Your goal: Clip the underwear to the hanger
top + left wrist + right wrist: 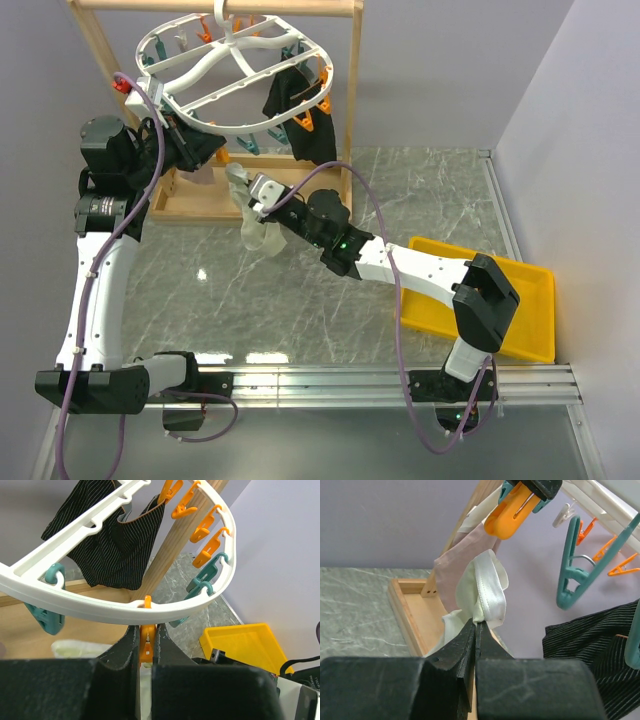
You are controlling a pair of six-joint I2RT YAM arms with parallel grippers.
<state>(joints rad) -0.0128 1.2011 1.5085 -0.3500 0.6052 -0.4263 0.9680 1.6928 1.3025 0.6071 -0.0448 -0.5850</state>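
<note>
One underwear (490, 587) in right pincer (476, 629); one hanger (100, 607).

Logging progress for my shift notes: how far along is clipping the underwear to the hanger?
Done: the right gripper holds the underwear raised; the left gripper grips an orange clip on the hanger. In hand: lining fabric up with that clip. Left: fabric sits below the clip, so seat it, then let go.
</note>
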